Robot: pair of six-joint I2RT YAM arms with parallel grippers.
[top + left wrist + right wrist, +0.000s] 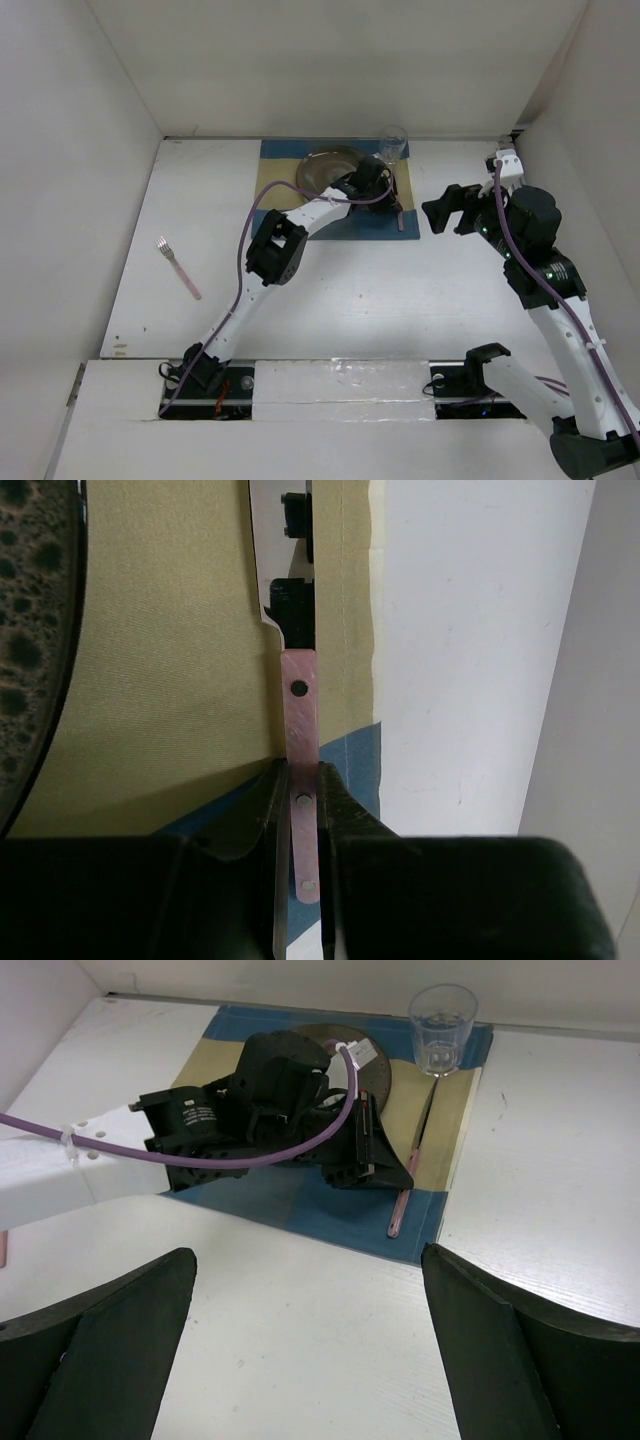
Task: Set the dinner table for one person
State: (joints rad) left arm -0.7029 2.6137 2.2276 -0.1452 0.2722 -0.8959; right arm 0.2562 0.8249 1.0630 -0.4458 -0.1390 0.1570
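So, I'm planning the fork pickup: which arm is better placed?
Left, likely: the fork lies on its side; the right gripper, though open, is far across. The left gripper first releases the knife.

The left gripper (300, 776) pinches the pink handle of a knife (298, 685) lying on the tan placemat (170, 660), between a speckled dark plate (30, 630) and the white dinner table (470, 660).

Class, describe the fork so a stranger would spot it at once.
Start at the white dinner table, then look left of the blue-and-tan placemat. There the fork lies alone on bare white, tines toward the far side. The other pink-handled piece, the knife, lies on the placemat.
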